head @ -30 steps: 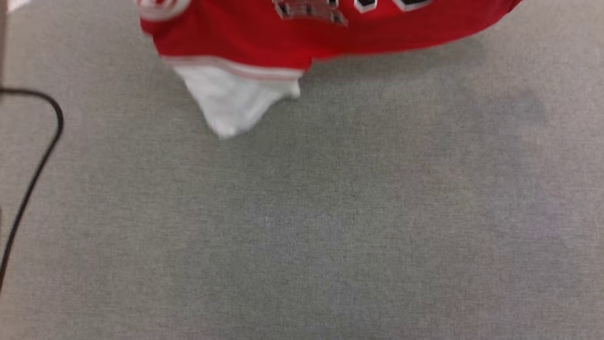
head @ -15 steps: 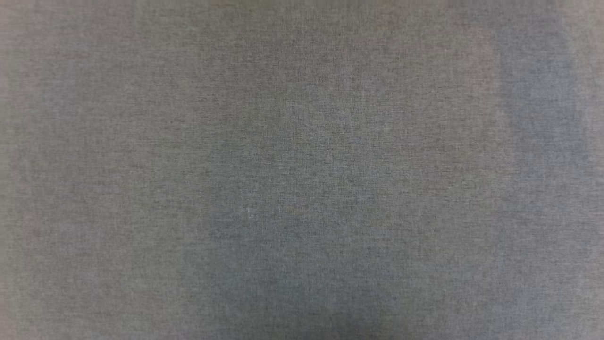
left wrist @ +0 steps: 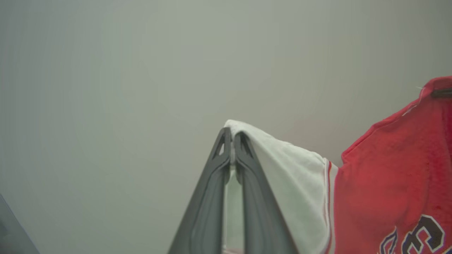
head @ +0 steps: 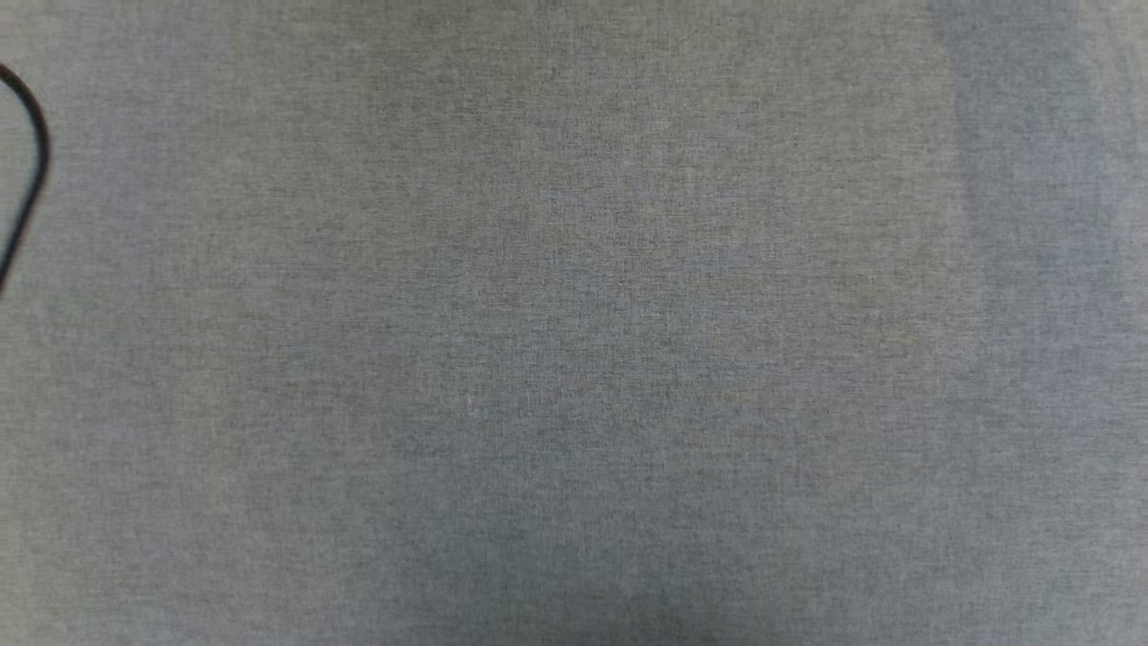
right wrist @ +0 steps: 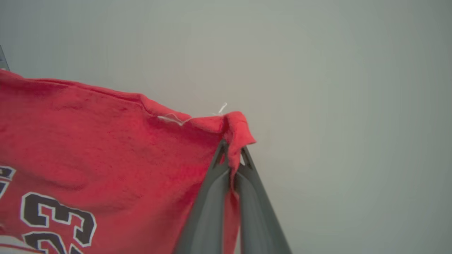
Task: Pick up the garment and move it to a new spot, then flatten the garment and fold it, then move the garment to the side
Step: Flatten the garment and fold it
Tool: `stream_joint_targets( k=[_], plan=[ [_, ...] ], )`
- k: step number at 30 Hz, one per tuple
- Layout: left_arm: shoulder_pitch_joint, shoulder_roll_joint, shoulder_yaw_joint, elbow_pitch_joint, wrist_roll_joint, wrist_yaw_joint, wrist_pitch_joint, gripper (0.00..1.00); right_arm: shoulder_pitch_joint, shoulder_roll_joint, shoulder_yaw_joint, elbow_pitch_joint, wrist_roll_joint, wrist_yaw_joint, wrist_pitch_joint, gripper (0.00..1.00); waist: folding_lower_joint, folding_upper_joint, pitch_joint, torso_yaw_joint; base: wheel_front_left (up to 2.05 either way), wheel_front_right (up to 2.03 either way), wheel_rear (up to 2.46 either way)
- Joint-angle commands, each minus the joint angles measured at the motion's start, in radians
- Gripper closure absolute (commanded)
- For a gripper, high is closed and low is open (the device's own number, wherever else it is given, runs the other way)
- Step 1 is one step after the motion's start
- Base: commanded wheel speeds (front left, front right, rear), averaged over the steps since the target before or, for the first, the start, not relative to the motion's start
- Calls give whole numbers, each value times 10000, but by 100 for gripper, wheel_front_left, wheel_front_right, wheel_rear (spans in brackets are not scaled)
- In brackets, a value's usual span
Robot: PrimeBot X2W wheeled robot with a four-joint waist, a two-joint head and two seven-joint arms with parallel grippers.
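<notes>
The shirt (right wrist: 106,148) is red and fleecy, with black, white-edged numbers (right wrist: 56,218) low on its front. It hangs spread between the two grippers against a plain pale background. The left gripper (left wrist: 231,141) is pinched tight on the tip of the white sleeve (left wrist: 293,176), which meets the red body at a striped trim. The right gripper (right wrist: 233,151) is clamped on a red corner, where a loose white thread (right wrist: 223,107) sticks up. The head view shows a grey woven surface (head: 574,323) with a black cable (head: 36,152) curving at its far left edge.

Grey woven surface (head: 574,323); black cable (head: 36,152) in the air above it, curving, at left edge.
</notes>
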Motion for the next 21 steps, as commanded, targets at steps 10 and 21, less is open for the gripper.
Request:
stream_joint_targets(
  k=[10, 21],
  plan=[
    [3280, 293, -632, 704, -621, -21, -712, 100, 3192, -73, 1725, -490, 1606, -9, -894, 100, -1, -1, -1480, 93, 0, 0, 0],
    [8333, 464, -756, -211, -1313, 970, -1187, 100, 6866, -1311, 3537, -2346, 3011, -9, -1277, 100, -1, -1, -3378, 244, 0, 0, 0]
  ],
)
